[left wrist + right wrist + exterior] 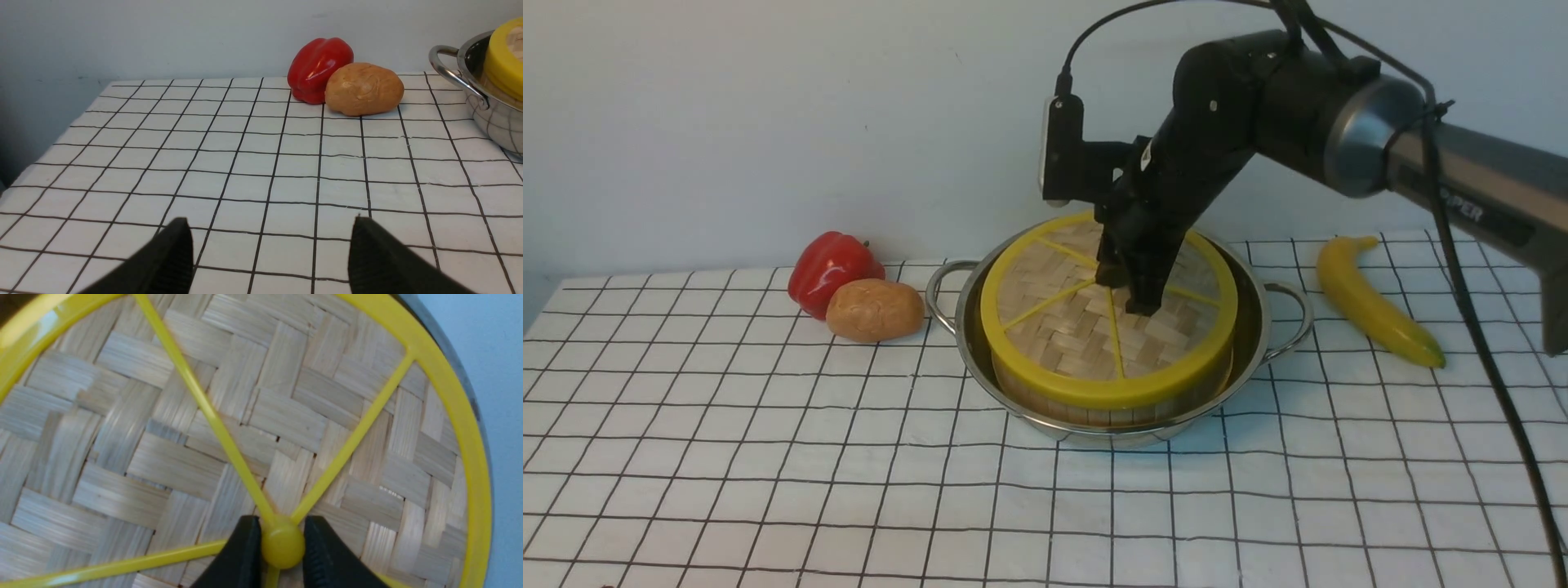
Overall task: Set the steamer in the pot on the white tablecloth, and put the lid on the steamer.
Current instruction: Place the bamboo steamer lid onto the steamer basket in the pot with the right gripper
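Observation:
On the white tablecloth (768,457) stands the shiny pot (1260,327), and the bamboo steamer (1045,402) sits inside it. Only the steamer's side wall shows, because the woven lid (1062,327) with its yellow rim covers it. My right gripper (1131,298) reaches down onto the lid's centre. In the right wrist view the right gripper (282,539) is shut on the lid's small yellow knob (282,547), one black finger on each side. My left gripper (269,245) is open over bare cloth, well left of the pot (490,118), and is out of the front view.
A red pepper (829,265) and a potato (874,309) lie close to the pot's left handle (939,290). To the pot's right lies a banana (1372,302). A wall stands just behind the table.

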### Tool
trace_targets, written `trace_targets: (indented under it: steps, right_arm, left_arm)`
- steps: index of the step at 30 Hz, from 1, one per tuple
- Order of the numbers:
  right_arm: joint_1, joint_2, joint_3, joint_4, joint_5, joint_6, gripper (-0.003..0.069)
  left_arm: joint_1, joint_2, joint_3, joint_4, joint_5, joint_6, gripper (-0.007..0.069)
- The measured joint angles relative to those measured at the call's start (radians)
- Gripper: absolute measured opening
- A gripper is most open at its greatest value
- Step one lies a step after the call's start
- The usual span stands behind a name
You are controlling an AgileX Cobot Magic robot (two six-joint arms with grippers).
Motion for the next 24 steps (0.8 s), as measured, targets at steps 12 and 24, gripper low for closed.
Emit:
trace_targets:
  steps: [12,24]
  right_arm:
    - [-0.076,-0.006,0.0,0.107,0.014,-0.06,0.0146]
    - [-0.083,-0.008,0.0,0.16,0.022,-0.143,0.0146]
  left_arm:
    - [0.0,0.0,0.0,0.0,0.0,0.0,0.0474]
    - [0.0,0.0,0.0,0.0,0.0,0.0,0.0474]
